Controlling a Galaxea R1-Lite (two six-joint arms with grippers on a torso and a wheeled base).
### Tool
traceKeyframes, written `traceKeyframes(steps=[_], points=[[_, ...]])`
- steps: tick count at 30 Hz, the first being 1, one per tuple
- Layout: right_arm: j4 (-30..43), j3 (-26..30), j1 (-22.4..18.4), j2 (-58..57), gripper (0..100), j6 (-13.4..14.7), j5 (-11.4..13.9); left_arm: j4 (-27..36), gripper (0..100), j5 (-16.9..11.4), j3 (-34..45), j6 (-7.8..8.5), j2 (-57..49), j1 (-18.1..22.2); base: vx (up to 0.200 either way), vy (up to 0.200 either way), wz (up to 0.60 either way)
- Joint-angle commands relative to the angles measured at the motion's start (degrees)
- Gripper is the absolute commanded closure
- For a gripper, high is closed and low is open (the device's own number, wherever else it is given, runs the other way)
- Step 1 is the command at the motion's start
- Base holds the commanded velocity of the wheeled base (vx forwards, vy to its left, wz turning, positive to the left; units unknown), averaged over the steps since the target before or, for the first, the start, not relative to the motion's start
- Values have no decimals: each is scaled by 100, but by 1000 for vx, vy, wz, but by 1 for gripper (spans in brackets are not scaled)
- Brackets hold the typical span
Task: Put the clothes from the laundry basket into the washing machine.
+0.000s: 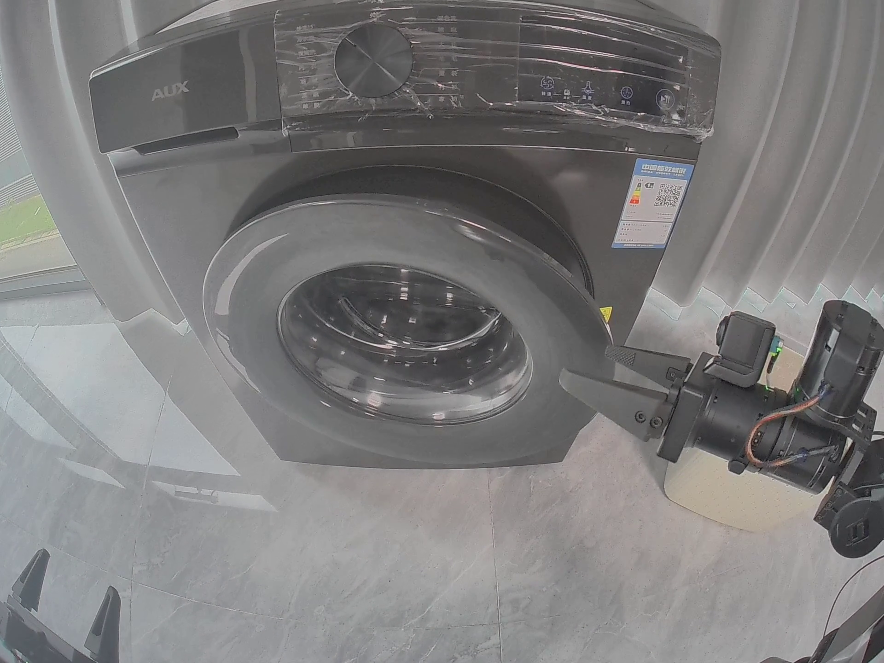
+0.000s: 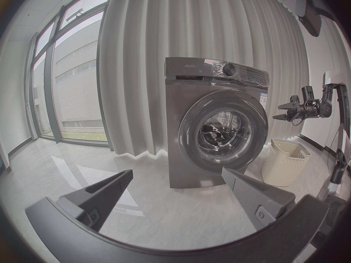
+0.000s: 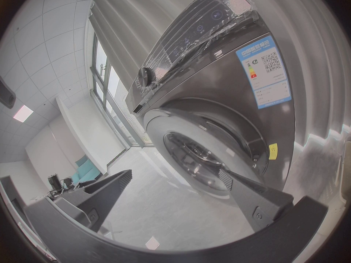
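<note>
Dark grey front-loading washing machine (image 1: 396, 232): round glass door (image 1: 405, 343) looks barely ajar, loading apparently not started. Right gripper (image 1: 585, 366) wide by door edge; left gripper (image 2: 176, 172) wide, empty.

A glossy grey tiled floor (image 1: 368, 545) is backed by pale pleated curtains (image 2: 139, 73). Tall dark-framed windows (image 2: 73, 84) are set beside them. 1 lit ceiling panel (image 3: 22, 113) and teal seating (image 3: 86, 168) are seen farther off.

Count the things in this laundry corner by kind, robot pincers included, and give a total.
Washing machine: 1
Laundry basket: 1
Pincers: 2, the left pincer and the right pincer, both open
Curtain: 1
Total: 5
</note>
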Motion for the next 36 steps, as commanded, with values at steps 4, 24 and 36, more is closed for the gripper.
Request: traceKeyframes(steps=[4,24,36], points=[[-690,-144,6,717,0,-12,-315,-2,0,-2,101,0,-90,2,0,0,0],[-1165,-645,-47,954,0,-30,-790,-2,0,-2,101,0,-90,2,0,0,0],[-1173,-416,146,1157,0,-117,-808,-2,0,-2,101,0,-90,2,33,0,0]])
